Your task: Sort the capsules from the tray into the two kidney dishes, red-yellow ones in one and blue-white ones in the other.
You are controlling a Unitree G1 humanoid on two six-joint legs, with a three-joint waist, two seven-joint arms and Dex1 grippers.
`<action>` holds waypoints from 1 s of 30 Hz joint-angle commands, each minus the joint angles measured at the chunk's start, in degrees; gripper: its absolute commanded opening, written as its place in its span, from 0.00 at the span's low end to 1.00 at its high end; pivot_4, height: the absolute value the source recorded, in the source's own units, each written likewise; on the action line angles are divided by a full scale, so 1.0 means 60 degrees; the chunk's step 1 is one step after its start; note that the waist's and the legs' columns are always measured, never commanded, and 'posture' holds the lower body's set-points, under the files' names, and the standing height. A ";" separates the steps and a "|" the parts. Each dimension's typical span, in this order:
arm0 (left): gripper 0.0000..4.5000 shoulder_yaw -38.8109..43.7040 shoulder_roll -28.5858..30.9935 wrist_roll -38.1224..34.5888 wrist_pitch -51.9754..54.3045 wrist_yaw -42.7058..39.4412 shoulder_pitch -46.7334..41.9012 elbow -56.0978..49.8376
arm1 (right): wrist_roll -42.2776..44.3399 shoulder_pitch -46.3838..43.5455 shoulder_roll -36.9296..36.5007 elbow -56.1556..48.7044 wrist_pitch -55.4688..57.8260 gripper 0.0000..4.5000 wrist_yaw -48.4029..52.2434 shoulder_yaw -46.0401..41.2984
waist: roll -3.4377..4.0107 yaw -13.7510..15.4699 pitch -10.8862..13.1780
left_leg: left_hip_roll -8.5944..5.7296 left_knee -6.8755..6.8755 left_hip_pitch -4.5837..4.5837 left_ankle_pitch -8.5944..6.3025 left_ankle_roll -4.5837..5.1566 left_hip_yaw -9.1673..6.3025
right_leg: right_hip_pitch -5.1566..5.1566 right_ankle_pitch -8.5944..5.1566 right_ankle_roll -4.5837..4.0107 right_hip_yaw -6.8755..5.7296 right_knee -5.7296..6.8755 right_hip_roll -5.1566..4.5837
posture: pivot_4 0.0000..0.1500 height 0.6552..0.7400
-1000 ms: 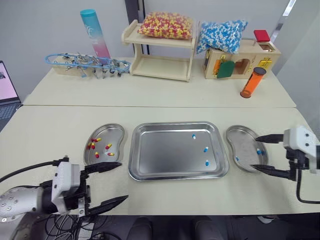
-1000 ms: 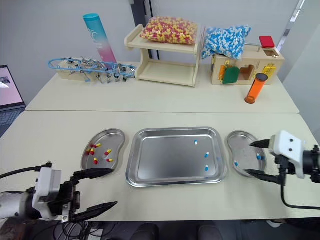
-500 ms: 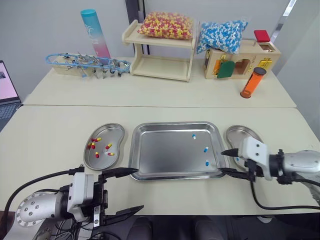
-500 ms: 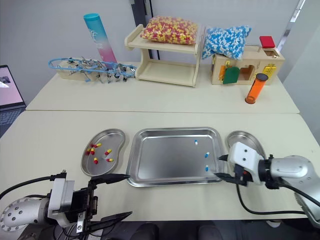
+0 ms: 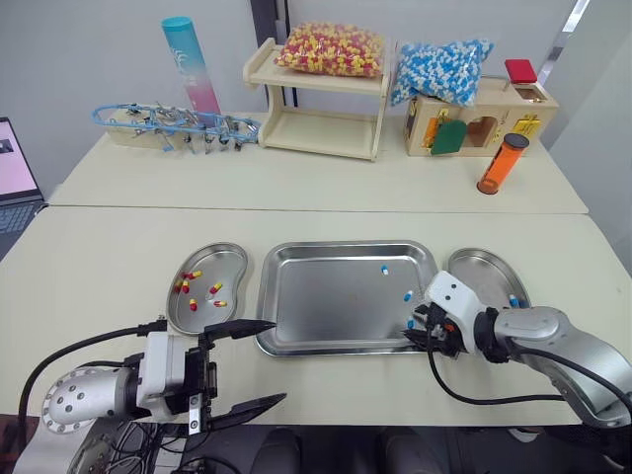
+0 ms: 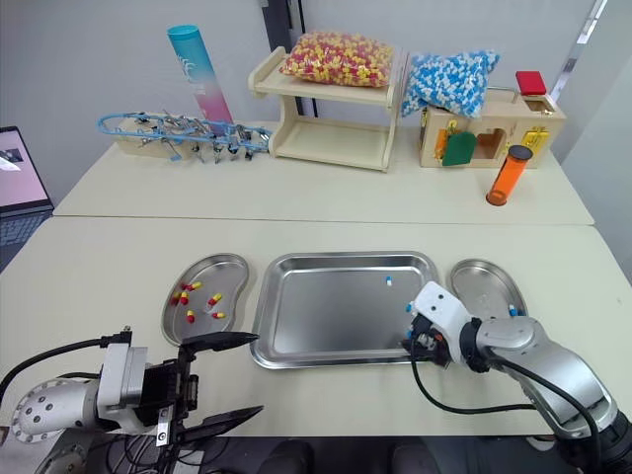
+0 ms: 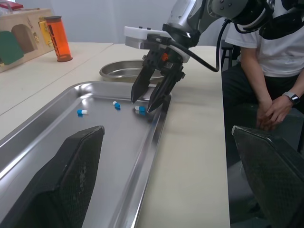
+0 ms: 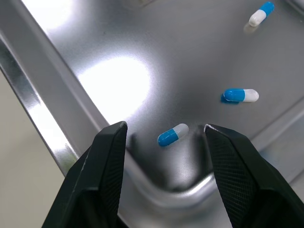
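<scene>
The steel tray [image 5: 326,306] lies in the middle of the table with three blue-white capsules along its right side. My right gripper [image 5: 419,333] is open in the tray's near right corner, its fingers on either side of one blue-white capsule [image 8: 173,134]. The other two capsules [image 8: 241,95] [image 8: 261,13] lie farther in. The left kidney dish [image 5: 225,263] holds several red-yellow capsules [image 5: 185,286]. The right kidney dish [image 5: 479,276] holds a blue-white capsule [image 5: 512,300]. My left gripper [image 5: 244,365] is open and empty, low near the table's front edge, in front of the left dish.
At the back stand a wooden shelf [image 5: 316,128] with bags of red-yellow and blue-white capsules, a wooden box [image 5: 484,114], an orange bottle [image 5: 497,163], a teal tube [image 5: 188,64] and a tool rack [image 5: 168,123]. A person [image 7: 270,57] sits beyond the table's right end.
My right gripper has moved left from the right kidney dish to the tray's near right corner and now straddles a blue-white capsule. My left gripper has shifted slightly rightward.
</scene>
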 commanded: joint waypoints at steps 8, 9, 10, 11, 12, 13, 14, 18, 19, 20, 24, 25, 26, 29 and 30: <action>1.00 -0.0234 0.0148 -0.0246 0.0479 0.0557 -0.0437 -0.0612 | -0.0428 -0.0464 -0.0227 0.0128 -0.0422 0.50 0.0017 0.0727 | 0.0000 -0.0004 0.0000 | 0.0000 0.0000 0.0000 0.0000 0.0000 -0.0001 | -0.0001 0.0000 0.0000 0.0000 0.0001 0.0000 | 1.00 1.00; 1.00 -0.0254 0.0176 -0.0265 0.0580 0.0638 -0.0516 -0.0671 | -0.0481 -0.0498 -0.0294 0.0155 -0.0500 0.45 0.0088 0.0805 | 0.0000 -0.0004 0.0000 | 0.0000 0.0001 0.0000 0.0000 0.0000 0.0000 | -0.0002 0.0000 0.0000 0.0000 0.0001 0.0000 | 1.00 1.00; 1.00 -0.0274 0.0199 -0.0281 0.0689 0.0720 -0.0609 -0.0732 | -0.0523 -0.0530 -0.0334 0.0191 -0.0568 0.37 0.0145 0.0869 | 0.0000 -0.0005 0.0000 | 0.0000 0.0000 0.0000 0.0000 0.0000 0.0000 | -0.0001 0.0000 0.0000 -0.0001 0.0002 0.0000 | 1.00 1.00; 1.00 -0.0290 0.0219 -0.0293 0.0767 0.0777 -0.0672 -0.0770 | -0.0551 -0.0547 -0.0351 0.0227 -0.0631 0.30 0.0168 0.0924 | 0.0000 -0.0004 0.0000 | 0.0000 0.0001 0.0000 0.0000 0.0000 -0.0001 | -0.0001 0.0000 0.0000 -0.0001 0.0001 0.0000 | 1.00 1.00; 1.00 -0.0301 0.0240 -0.0310 0.0861 0.0839 -0.0747 -0.0809 | -0.0598 -0.0573 -0.0383 0.0276 -0.0722 0.23 0.0207 0.0993 | 0.0000 -0.0004 0.0000 | 0.0000 0.0001 0.0000 0.0000 0.0000 0.0000 | -0.0001 0.0000 0.0000 0.0000 0.0001 0.0000 | 1.00 1.00; 1.00 -0.0314 0.0261 -0.0321 0.0942 0.0895 -0.0825 -0.0832 | -0.0662 -0.0603 -0.0433 0.0331 -0.0842 0.16 0.0264 0.1071 | 0.0000 -0.0005 0.0000 | 0.0000 0.0001 0.0000 0.0000 0.0000 0.0000 | -0.0001 0.0000 0.0000 0.0000 0.0001 0.0000 | 1.00 1.00; 1.00 -0.0331 0.0290 -0.0338 0.1025 0.0955 -0.0919 -0.0847 | -0.0723 -0.0632 -0.0480 0.0389 -0.0962 0.09 0.0325 0.1135 | 0.0000 -0.0004 0.0000 | 0.0000 0.0001 0.0000 0.0000 0.0000 0.0001 | -0.0001 0.0000 0.0001 0.0000 0.0001 0.0000 | 1.00 1.00; 1.00 -0.0412 0.0384 -0.0404 0.1310 0.1174 -0.1257 -0.0898 | -0.0892 -0.0780 -0.0546 0.0555 -0.1416 0.01 0.0646 0.1309 | 0.0000 -0.0009 0.0000 | 0.0000 0.0000 0.0002 0.0000 0.0000 -0.0002 | -0.0001 0.0000 0.0001 -0.0001 0.0002 0.0001 | 1.00 1.00; 1.00 -0.0429 0.0399 -0.0415 0.1354 0.1209 -0.1308 -0.0906 | -0.0915 -0.0811 -0.0555 0.0581 -0.1505 0.01 0.0716 0.1340 | 0.0000 -0.0012 0.0000 | 0.0000 0.0000 0.0002 0.0000 0.0000 -0.0001 | -0.0001 0.0000 0.0000 0.0000 0.0002 0.0001 | 1.00 1.00; 1.00 -0.0445 0.0406 -0.0422 0.1411 0.1246 -0.1375 -0.0910 | -0.0948 -0.0856 -0.0569 0.0602 -0.1617 0.01 0.0800 0.1379 | 0.0000 -0.0013 0.0000 | 0.0000 0.0000 0.0000 0.0000 0.0000 -0.0001 | -0.0003 0.0000 0.0001 0.0000 0.0002 0.0001 | 1.00 1.00; 1.00 -0.0578 0.0461 -0.0433 0.1679 0.1344 -0.1593 -0.0985 | -0.0981 -0.1123 -0.0510 0.0698 -0.2123 0.01 0.1116 0.1269 | 0.0000 -0.0011 0.0000 | 0.0000 0.0000 -0.0001 0.0000 0.0000 0.0000 | -0.0004 0.0000 0.0000 0.0000 0.0002 0.0001 | 1.00 1.00; 1.00 -0.0614 0.0476 -0.0437 0.1721 0.1352 -0.1617 -0.1014 | -0.0921 -0.1170 -0.0508 0.0672 -0.2166 0.01 0.1205 0.1182 | 0.0000 -0.0012 0.0000 | 0.0000 0.0000 -0.0001 0.0000 0.0000 0.0000 | -0.0004 0.0000 0.0000 0.0001 0.0002 0.0001 | 1.00 1.00; 1.00 -0.0672 0.0503 -0.0418 0.1753 0.1333 -0.1653 -0.1037 | -0.0791 -0.1234 -0.0540 0.0622 -0.2197 0.01 0.1387 0.1068 | 0.0000 -0.0011 0.0001 | 0.0000 0.0000 -0.0001 0.0000 0.0000 0.0000 | -0.0005 0.0000 0.0000 0.0000 0.0002 0.0001 | 1.00 1.00; 1.00 -0.0842 0.0501 -0.0355 0.1807 0.1357 -0.1799 -0.1036 | -0.0545 -0.1422 -0.0776 0.0687 -0.2485 0.01 0.1951 0.0709 | 0.0001 -0.0005 0.0001 | 0.0000 0.0001 -0.0002 0.0000 0.0000 -0.0001 | -0.0005 0.0000 0.0000 -0.0001 0.0002 0.0001 | 1.00 1.00; 1.00 -0.0879 0.0503 -0.0354 0.1818 0.1371 -0.1835 -0.1036 | -0.0548 -0.1466 -0.0872 0.0771 -0.2658 0.01 0.2125 0.0633 | 0.0001 -0.0004 0.0001 | 0.0000 0.0001 -0.0004 0.0000 0.0000 0.0000 | -0.0005 0.0000 0.0001 -0.0001 0.0002 0.0001 | 1.00 1.00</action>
